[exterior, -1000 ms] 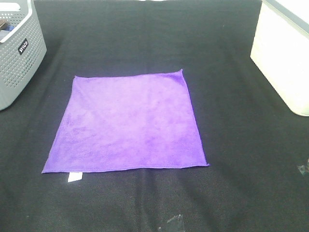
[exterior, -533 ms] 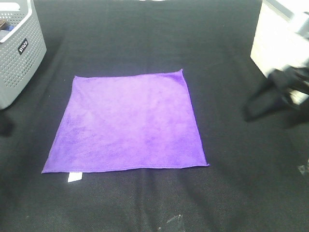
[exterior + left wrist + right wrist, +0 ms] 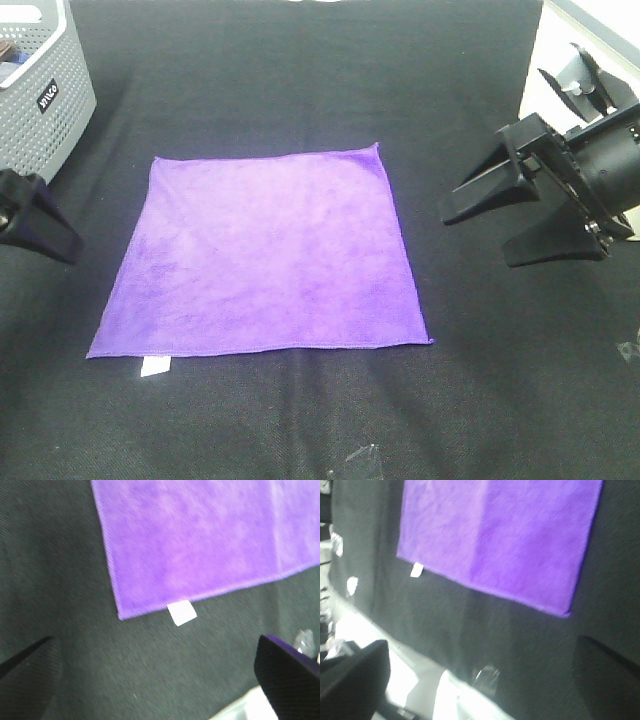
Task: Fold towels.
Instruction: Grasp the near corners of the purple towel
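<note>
The wide-open left gripper [image 3: 155,645] and right gripper [image 3: 478,240], flanking the bright purple square microfibre towel [image 3: 265,250], should pinch one edge's corners evenly.

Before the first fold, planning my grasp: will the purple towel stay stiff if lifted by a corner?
Probably floppy: the purple towel lies thin and flat, so it would likely drape from a pinched corner. It looks light, with no bulk. Pushed, it may bunch rather than slide on the woven black table cover.
</note>
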`<action>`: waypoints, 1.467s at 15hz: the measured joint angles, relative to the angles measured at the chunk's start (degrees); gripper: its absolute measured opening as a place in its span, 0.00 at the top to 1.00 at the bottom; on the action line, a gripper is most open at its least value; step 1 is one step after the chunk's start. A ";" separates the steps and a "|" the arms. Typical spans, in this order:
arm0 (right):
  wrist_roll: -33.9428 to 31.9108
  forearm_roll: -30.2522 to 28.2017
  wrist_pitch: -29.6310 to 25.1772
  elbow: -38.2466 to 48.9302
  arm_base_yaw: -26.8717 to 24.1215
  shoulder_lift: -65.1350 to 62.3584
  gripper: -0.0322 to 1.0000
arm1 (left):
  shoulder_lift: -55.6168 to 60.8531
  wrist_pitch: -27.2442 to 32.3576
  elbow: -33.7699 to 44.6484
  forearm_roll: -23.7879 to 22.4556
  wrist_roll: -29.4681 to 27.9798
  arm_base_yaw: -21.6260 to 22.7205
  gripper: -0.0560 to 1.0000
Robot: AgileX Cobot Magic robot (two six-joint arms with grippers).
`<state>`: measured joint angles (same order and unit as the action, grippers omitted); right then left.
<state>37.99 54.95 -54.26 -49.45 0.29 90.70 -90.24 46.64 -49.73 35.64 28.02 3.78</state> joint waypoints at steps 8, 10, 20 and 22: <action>6.02 0.23 2.23 -7.10 0.00 18.96 0.07 | -16.96 0.86 -5.27 0.92 1.26 0.00 0.03; 6.47 0.29 2.12 -9.51 0.00 23.89 0.08 | -20.17 0.80 -5.27 0.97 1.49 0.00 0.03; 7.51 0.97 0.92 -10.71 -0.34 29.68 0.09 | -22.17 0.74 -5.96 1.43 1.49 0.00 0.03; 7.10 1.55 0.63 -10.83 -0.29 30.25 0.11 | -22.75 0.86 -5.96 1.83 1.60 -0.17 0.04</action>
<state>45.09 56.49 -53.63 -60.28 0.00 120.95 -112.99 47.50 -55.69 37.47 29.62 3.61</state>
